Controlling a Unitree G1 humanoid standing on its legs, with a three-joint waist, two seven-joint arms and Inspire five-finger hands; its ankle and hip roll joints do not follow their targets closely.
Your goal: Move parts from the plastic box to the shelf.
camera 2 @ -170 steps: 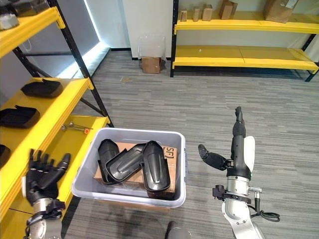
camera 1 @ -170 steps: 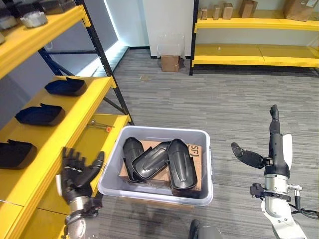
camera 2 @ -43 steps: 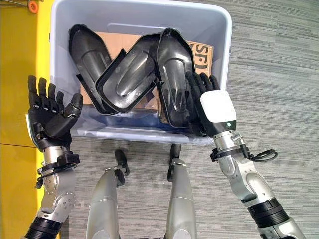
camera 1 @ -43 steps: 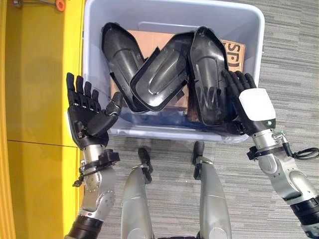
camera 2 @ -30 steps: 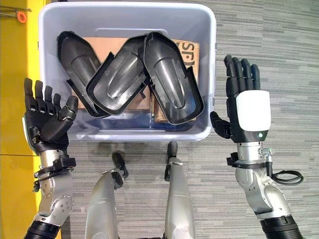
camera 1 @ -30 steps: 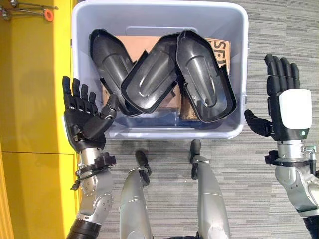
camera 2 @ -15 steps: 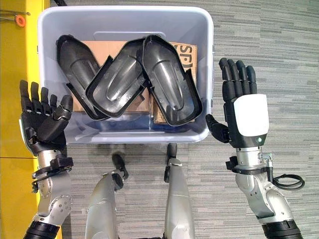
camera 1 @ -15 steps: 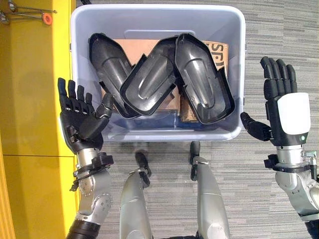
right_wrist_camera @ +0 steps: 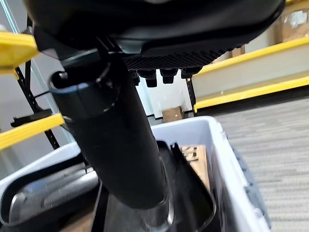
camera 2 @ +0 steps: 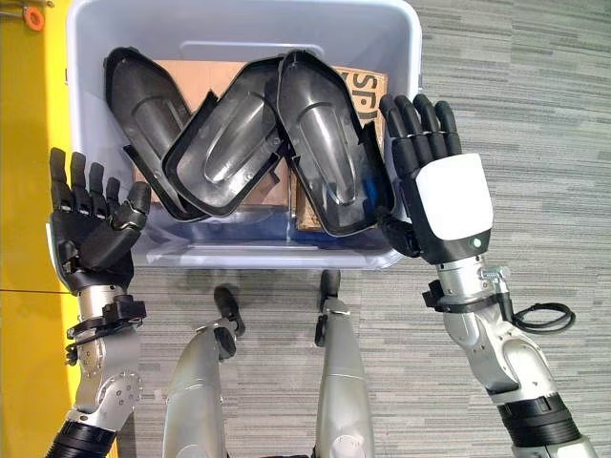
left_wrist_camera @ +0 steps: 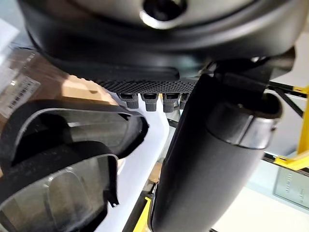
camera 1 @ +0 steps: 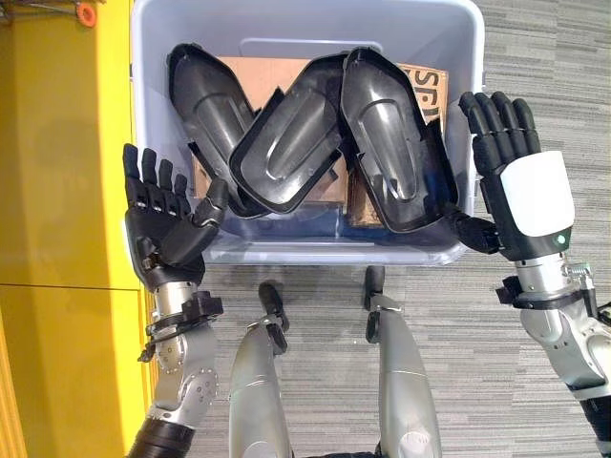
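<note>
Black, glossy, scoop-shaped parts point(camera 1: 286, 153) heaped in grey plastic box point(camera 1: 458, 57); left hand point(camera 1: 167, 229) at eight o'clock, right hand point(camera 1: 520, 191) at four, fingers spread, empty.

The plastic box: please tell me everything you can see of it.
The plastic box is pale grey, rectangular, with rounded corners and a thick rim, and stands open on a brown support beside the yellow shelf. Three black parts lie overlapping inside on cardboard. The open left hand is at its near left corner; the open right hand is at its right rim.
</note>
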